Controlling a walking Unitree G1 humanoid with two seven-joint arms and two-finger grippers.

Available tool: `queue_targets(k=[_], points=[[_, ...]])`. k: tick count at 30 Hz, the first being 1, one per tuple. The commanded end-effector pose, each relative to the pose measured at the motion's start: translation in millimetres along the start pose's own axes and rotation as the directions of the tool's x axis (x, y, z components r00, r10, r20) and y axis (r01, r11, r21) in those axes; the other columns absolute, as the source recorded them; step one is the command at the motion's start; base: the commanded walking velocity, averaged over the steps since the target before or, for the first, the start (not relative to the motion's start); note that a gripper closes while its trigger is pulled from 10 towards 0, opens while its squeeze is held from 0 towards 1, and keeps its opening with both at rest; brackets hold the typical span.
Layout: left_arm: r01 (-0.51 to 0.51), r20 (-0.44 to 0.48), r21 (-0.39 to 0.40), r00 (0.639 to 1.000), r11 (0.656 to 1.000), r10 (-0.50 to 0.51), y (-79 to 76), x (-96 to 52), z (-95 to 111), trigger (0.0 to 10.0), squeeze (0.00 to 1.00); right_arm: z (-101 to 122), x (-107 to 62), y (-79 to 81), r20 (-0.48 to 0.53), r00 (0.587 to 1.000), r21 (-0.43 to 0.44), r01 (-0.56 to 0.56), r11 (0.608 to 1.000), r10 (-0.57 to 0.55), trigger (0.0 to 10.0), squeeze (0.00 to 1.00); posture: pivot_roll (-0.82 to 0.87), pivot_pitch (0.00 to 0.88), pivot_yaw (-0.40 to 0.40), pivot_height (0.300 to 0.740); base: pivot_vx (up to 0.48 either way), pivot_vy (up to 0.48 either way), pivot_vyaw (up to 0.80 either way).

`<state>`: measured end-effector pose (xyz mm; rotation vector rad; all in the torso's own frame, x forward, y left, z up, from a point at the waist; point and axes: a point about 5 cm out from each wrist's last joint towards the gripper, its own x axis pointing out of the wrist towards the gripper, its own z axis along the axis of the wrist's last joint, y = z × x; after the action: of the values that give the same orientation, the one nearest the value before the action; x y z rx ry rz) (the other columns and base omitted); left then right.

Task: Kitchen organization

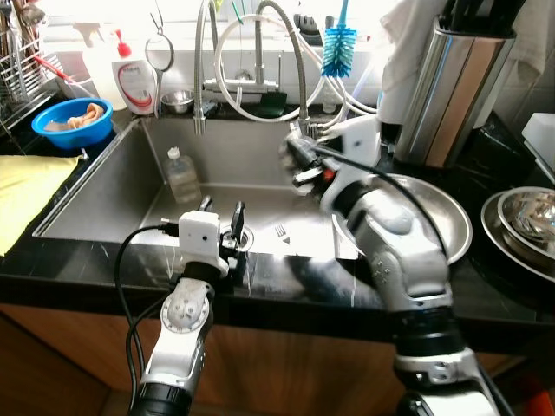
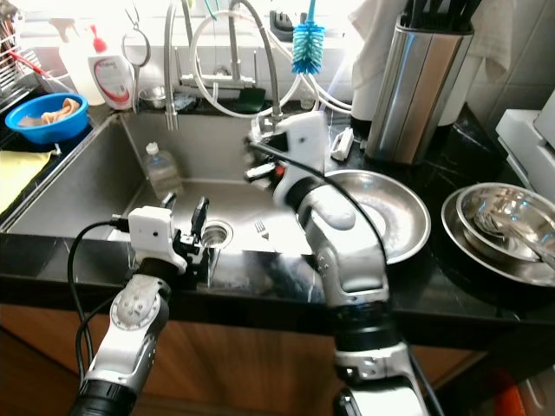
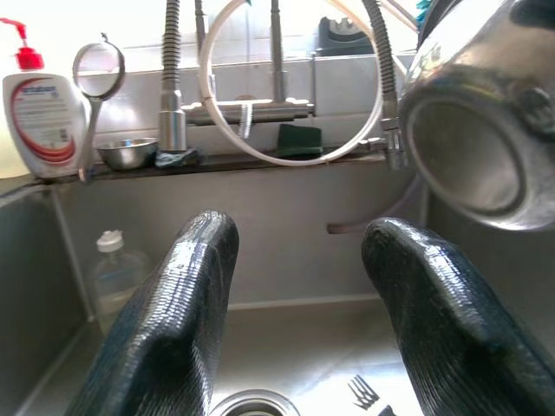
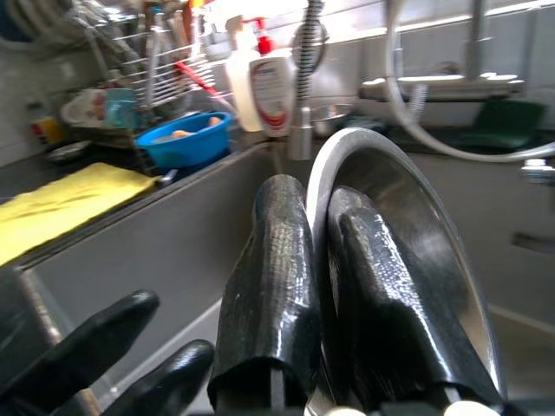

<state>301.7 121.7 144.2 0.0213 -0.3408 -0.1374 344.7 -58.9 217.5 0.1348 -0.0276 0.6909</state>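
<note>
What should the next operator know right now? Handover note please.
Right gripper: shut on the rim of a steel bowl, held tilted over the sink.
Left gripper: open, empty, at the sink's front edge above the drain.
In the sink: a plastic bottle and a fork.
On the counter to the right: a wide steel basin and stacked steel bowls.
Done: bowl grasped. Left: set it down, clear the sink.

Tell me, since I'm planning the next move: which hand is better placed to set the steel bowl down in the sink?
Right. The right hand is clamped on the steel bowl rim above the sink. The left hand hovers open at the front edge, holding nothing.
</note>
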Motion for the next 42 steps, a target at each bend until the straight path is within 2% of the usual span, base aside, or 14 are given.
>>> queue_targets(k=[1, 13, 26, 27, 28, 30, 31, 35, 37, 38, 39, 40, 41, 42], points=[[-0.018, -0.008, 0.008, 1.0, 1.0, 0.018, 3.7, -1.3, -1.2, 10.0, 0.0, -3.4, 8.2, 4.8, -0.014, 0.999, 0.01, -0.048, 0.999, 0.049, 10.0, 0.0, -0.1, 0.0, 0.01, 0.74, 0.0, 0.0, 0.0], [-0.023, -0.01, 0.004, 1.0, 1.0, 0.023, 2.7, -0.8, -2.1, 10.0, 0.0, -36.3, 10.6, -10.8, -0.116, 0.993, 0.046, 0.004, 0.999, 0.001, 10.0, 0.0, -0.1, 0.0, 0.004, 0.74, 0.0, 0.0, 0.0], [-0.019, -0.012, 0.006, 1.0, 1.0, 0.019, 3.3, 0.1, -2.1, 10.0, 0.0, -44.2, 12.4, -12.1, -0.143, 0.99, 0.01, 0.01, 1.0, -0.009, 10.0, 0.01, -0.09, 0.0, 0.005, 0.74, 0.0, 0.0, 0.0], [-0.019, -0.012, 0.006, 1.0, 1.0, 0.019, 3.4, 0.1, -2.0, 10.0, 0.0, -46.7, 12.6, -12.0, -0.147, 0.989, 0.013, 0.012, 1.0, -0.01, 10.0, 0.37, -0.09, 0.0, 0.004, 0.74, 0.0, 0.0, 0.0], [-0.019, -0.012, 0.006, 1.0, 1.0, 0.019, 3.4, 0.1, -2.0, 10.0, 0.0, -47.5, 12.5, -12.0, -0.149, 0.989, 0.015, 0.013, 1.0, -0.011, 10.0, 0.37, -0.09, 0.0, 0.004, 0.74, 0.0, 0.0, 0.0], [-0.019, -0.013, 0.007, 1.0, 1.0, 0.019, 3.6, 0.2, -2.3, 10.0, 0.0, -49.1, 12.7, -11.7, -0.155, 0.988, 0.007, 0.018, 1.0, -0.017, 10.0, 0.84, -0.09, 0.0, 0.003, 0.74, 0.0, 0.0, 0.0], [-0.019, -0.014, 0.007, 1.0, 1.0, 0.019, 3.7, 0.0, -2.4, 10.0, 0.0, -49.8, 12.8, -11.6, -0.157, 0.987, 0.0, 0.021, 1.0, -0.021, 10.0, 1.0, -0.09, 0.0, 0.004, 0.74, 0.0, 0.0, 0.0], [-0.016, -0.015, 0.006, 1.0, 1.0, 0.016, 2.9, -0.1, -2.6, 10.0, 0.0, -50.7, 13.2, -12.1, -0.153, 0.988, -0.005, 0.036, 0.999, -0.036, 10.0, 0.99, -0.09, 0.0, 0.006, 0.74, 0.0, 0.0, 0.0], [-0.012, -0.015, 0.005, 1.0, 1.0, 0.012, 2.0, 0.0, -2.6, 10.0, 0.0, -50.3, 13.3, -12.1, -0.145, 0.989, -0.02, 0.038, 0.999, -0.041, 10.0, 0.85, -0.09, 0.0, 0.008, 0.74, 0.0, 0.0, 0.0], [-0.011, -0.015, 0.005, 1.0, 1.0, 0.011, 2.0, 0.2, -2.7, 10.0, 0.0, -50.2, 13.3, -12.1, -0.143, 0.989, -0.024, 0.039, 0.999, -0.042, 10.0, 0.69, -0.09, 0.0, 0.008, 0.74, 0.0, 0.0, 0.0], [-0.01, -0.015, 0.005, 1.0, 1.0, 0.01, 1.9, 0.4, -2.7, 10.0, 0.0, -50.1, 13.3, -12.0, -0.141, 0.989, -0.027, 0.04, 0.999, -0.044, 10.0, 0.11, -0.09, 0.0, 0.009, 0.74, 0.0, 0.0, 0.0], [-0.009, -0.015, 0.005, 1.0, 1.0, 0.009, 1.9, 0.5, -2.6, 10.0, 0.0, -50.0, 13.3, -12.0, -0.139, 0.989, -0.029, 0.041, 0.999, -0.045, 10.0, 0.11, -0.09, 0.0, 0.009, 0.74, 0.0, 0.0, 0.0], [-0.008, -0.014, 0.005, 1.0, 1.0, 0.008, 1.8, 0.7, -2.4, 10.0, 0.0, -49.6, 13.3, -12.1, -0.138, 0.989, -0.032, 0.044, 0.999, -0.048, 10.0, 0.0, -0.09, 0.0, 0.009, 0.74, 0.0, 0.0, 0.0], [-0.007, -0.014, 0.005, 1.0, 1.0, 0.007, 1.8, 0.9, -2.2, 10.0, 0.0, -49.4, 13.2, -12.1, -0.137, 0.989, -0.034, 0.046, 0.998, -0.05, 10.0, 0.0, -0.09, 0.0, 0.009, 0.74, 0.0, 0.0, 0.0]])
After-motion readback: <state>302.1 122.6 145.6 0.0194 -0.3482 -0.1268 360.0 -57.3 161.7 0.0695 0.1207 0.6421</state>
